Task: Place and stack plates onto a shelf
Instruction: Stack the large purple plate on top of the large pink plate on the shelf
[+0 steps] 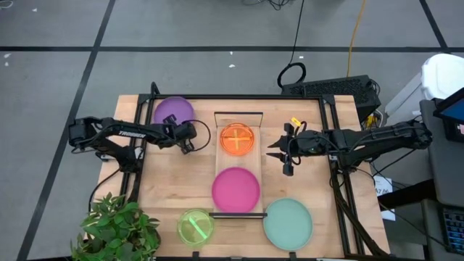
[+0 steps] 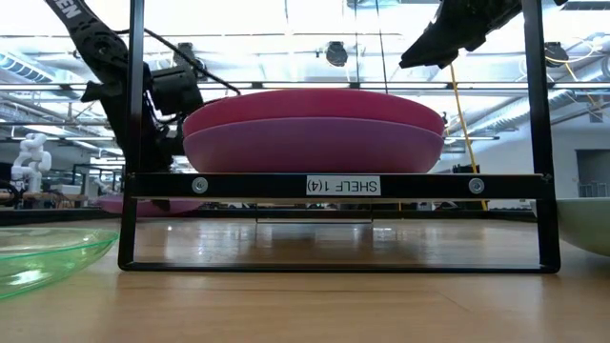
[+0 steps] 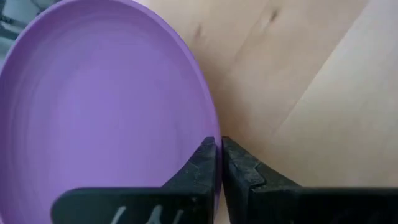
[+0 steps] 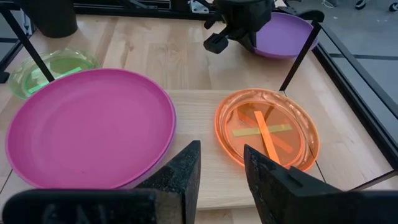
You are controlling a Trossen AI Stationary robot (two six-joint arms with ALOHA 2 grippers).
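The left gripper (image 3: 219, 163) is pinching the rim of the purple plate (image 3: 93, 106), which is sitting on the desk (image 1: 163, 181) just beside the shelf (image 1: 239, 117). To do this well, it should be lifting slowly and keeping the plate flat (thin rims slip easily). The right gripper (image 4: 221, 168) is hanging open over the shelf, near the orange plate (image 4: 267, 127) and pink plate (image 4: 90, 127).

Purple plate (image 3: 106, 106) runs off the left wrist view's edge, far rim unseen; low view crops the green plate (image 2: 48, 252) and teal plate (image 2: 586, 224) at its sides; whatever sits under the magenta plate (image 2: 315, 119) on the shelf (image 2: 343, 186) is hidden; potted plant (image 1: 119, 228) covers the bench (image 1: 163, 188) corner.
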